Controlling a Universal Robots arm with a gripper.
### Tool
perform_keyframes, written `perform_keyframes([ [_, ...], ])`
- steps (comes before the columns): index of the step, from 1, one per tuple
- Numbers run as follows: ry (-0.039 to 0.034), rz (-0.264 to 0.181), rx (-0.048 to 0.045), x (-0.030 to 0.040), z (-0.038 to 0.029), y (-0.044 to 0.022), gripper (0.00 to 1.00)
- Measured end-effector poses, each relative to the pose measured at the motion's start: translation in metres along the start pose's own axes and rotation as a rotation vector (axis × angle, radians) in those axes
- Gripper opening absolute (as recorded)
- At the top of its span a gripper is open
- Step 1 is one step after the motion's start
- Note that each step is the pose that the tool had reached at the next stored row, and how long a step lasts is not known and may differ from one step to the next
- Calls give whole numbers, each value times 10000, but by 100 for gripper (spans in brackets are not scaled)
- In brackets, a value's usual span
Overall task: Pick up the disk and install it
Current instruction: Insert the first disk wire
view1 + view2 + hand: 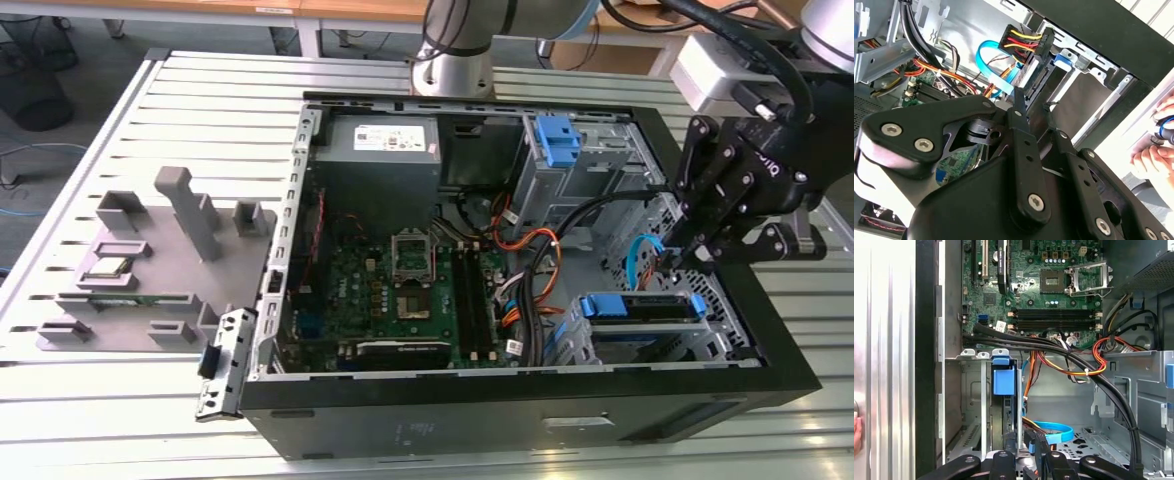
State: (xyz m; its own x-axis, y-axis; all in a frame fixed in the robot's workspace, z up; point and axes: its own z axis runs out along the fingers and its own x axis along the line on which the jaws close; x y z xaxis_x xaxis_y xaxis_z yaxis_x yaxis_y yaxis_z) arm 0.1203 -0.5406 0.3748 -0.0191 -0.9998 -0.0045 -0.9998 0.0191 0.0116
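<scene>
The disk (641, 306), framed by its blue carrier, sits in the drive bay in the near corner of the open computer case (534, 425), at the exterior view's right. Its blue carrier tab (1004, 380) stands between the bay's metal rails in the first wrist view. My gripper (681, 262) hangs just above the disk, pointing down into the case. Its black fingers (1019, 107) stand a small gap apart with nothing gripped between them. A power plug with red, yellow and black wires (1026, 42) and a blue data cable (994, 62) lie just beyond the fingertips.
The case holds a green motherboard (400, 290), a grey power supply (380, 140), a blue bracket (558, 140) in the upper bay and thick black cables (1054, 347). A grey fixture rack (147, 270) stands at the exterior view's left. A person's hand (1154, 142) rests beside the case.
</scene>
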Motion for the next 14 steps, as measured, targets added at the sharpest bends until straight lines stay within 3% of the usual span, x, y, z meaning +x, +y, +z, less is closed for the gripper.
perform_keyframes([
  [14,-25,-1,-38,-4,167,-22,30],
])
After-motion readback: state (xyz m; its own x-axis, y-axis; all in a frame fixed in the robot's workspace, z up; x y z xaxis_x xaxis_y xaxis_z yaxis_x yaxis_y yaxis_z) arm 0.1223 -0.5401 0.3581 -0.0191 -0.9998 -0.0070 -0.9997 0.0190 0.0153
